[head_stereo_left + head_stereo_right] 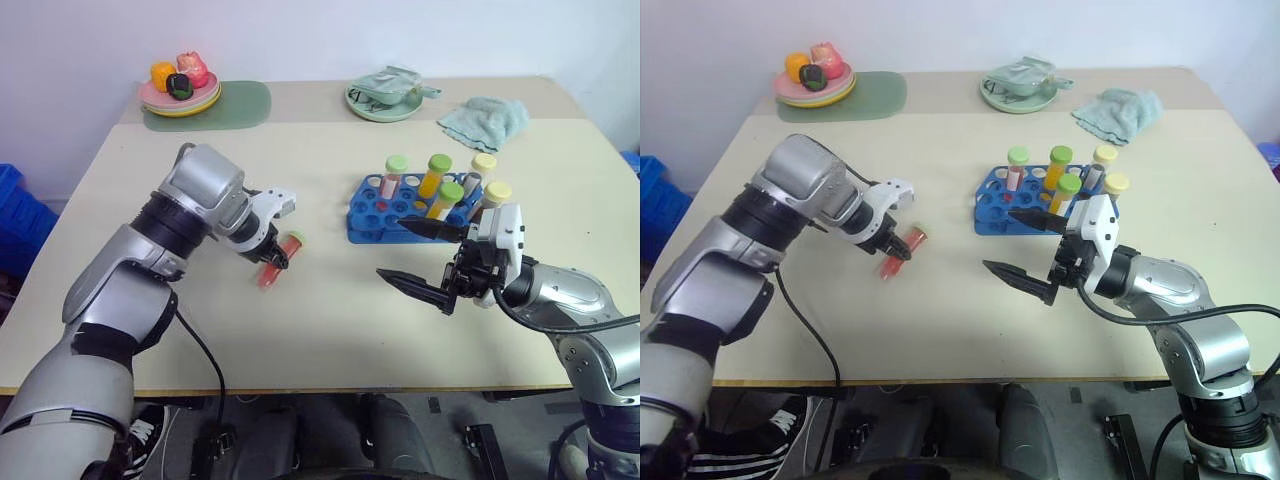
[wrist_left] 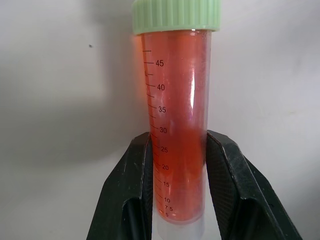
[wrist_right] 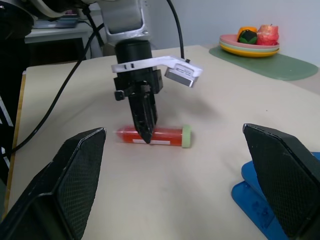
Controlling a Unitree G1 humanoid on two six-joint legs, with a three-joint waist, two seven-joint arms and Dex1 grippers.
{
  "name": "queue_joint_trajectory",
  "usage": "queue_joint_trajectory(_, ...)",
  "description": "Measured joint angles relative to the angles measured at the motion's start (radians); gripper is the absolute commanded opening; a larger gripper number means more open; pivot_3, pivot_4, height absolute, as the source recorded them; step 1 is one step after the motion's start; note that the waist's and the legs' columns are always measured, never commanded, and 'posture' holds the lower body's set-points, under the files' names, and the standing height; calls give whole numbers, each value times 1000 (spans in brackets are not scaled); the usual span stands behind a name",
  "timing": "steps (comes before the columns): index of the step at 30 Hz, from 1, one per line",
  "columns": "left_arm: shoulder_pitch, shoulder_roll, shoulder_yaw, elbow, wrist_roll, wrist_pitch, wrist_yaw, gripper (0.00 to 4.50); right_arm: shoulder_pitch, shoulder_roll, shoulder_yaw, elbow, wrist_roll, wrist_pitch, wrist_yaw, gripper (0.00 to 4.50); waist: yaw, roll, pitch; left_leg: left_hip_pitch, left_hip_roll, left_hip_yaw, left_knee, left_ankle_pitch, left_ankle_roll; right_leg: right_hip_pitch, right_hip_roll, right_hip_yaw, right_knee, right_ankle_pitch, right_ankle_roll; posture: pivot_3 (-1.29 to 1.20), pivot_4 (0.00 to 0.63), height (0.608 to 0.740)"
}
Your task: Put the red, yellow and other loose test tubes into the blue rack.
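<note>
Beige tabletop (image 1: 330, 330) against a pale wall: a red tube was gripped left of centre, with the blue rack at right of centre.

On the table a red test tube (image 1: 276, 260) with a green cap was seen lying flat, and the left gripper (image 1: 275, 255) was pointed steeply down onto it, its two black fingers (image 2: 135, 190) clamped against the sides of the tube's lower half. The blue rack (image 1: 372, 215) was placed well apart to the right of that gripper, in the middle right of the frame, with five capped tubes stood upright in it. Just below and in front of the rack, the right gripper (image 1: 420, 255) was held level with its fingers spread wide and nothing between them.
</note>
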Motion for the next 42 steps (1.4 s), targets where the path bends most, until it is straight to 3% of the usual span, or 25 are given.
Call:
queue_joint_trajectory(3,23,19,28,-42,8,-21,1,1187,0,0,0,0,-2,-1,-1,4500,-1,0,0,0,0,0,0,0,0,0,0,0,0,0,0,0,150,740)
queue_joint_trajectory(8,156,108,104,-315,15,-88,19,1187,8,0,-10,-1,-6,-4,-15,4500,-3,0,0,0,1,0,-1,0,0,-1,-1,0,0,0,0,0,150,740)
queue_joint_trajectory(12,395,155,209,-564,60,-336,60,1187,29,7,-23,-12,-11,-4,-47,4500,0,0,0,0,1,0,0,0,-1,-1,-2,0,-1,0,0,0,150,740)
queue_joint_trajectory(17,651,-35,443,-681,32,-654,91,1187,34,45,-33,-30,-20,-3,-112,4500,12,-1,-1,0,0,-1,2,0,-1,1,-3,-1,-1,0,0,0,150,740)
queue_joint_trajectory(25,823,-176,482,-769,96,-1056,88,1187,55,85,-60,-50,-39,2,-212,4500,5,-1,-1,1,0,0,1,0,0,2,-3,-1,-1,0,0,0,150,740)
queue_joint_trajectory(34,709,-395,489,-339,178,-1625,-16,1187,116,23,-156,-24,-64,-2,-188,4500,5,0,-2,2,-1,1,1,0,0,3,-2,-1,-1,0,0,0,150,740)
queue_joint_trajectory(42,589,-485,529,-48,184,-2001,-132,1187,135,22,-165,-39,-69,-2,-208,4500,3,-1,-2,3,0,1,1,0,1,4,-2,-1,-1,0,0,0,150,740)
